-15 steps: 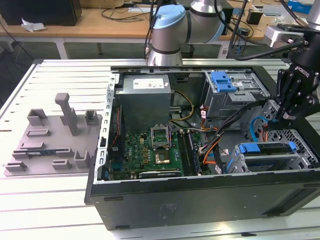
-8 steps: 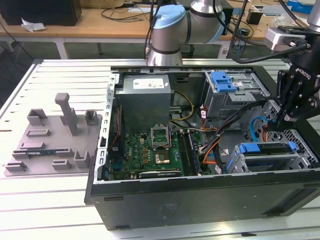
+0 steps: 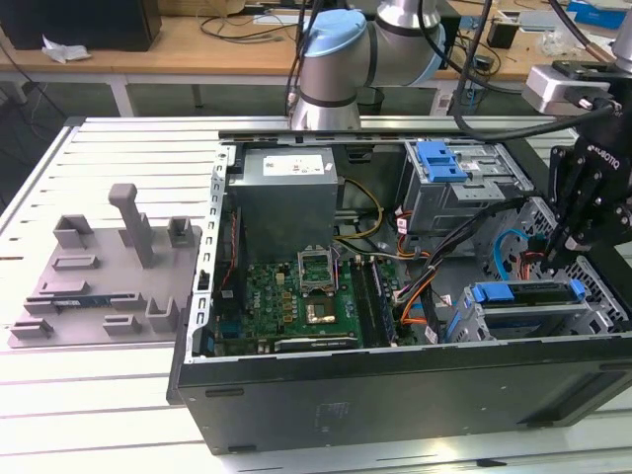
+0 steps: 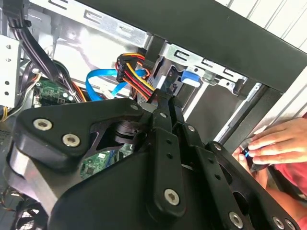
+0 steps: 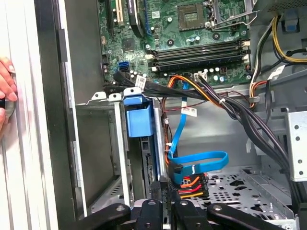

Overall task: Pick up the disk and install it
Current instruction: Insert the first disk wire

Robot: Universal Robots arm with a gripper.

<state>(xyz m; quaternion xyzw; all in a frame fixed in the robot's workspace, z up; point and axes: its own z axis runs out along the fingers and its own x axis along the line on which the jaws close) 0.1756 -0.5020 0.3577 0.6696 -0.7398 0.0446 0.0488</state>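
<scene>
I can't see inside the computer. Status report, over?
Gripper fingers shut, down inside case. Disk in drive cage. Cables right beside; hand at case edge.

Light: bright, even room light.
Glare: washed-out white slatted tabletop (image 3: 89,405).
Shadows: dim inside the open black computer case (image 3: 395,400).

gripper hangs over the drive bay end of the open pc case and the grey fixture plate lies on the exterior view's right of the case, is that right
Wrong side: the exterior view shows the grey fixture plate on the exterior view's left of the open case, not the right. The gripper does hang over the drive bay end.
</scene>
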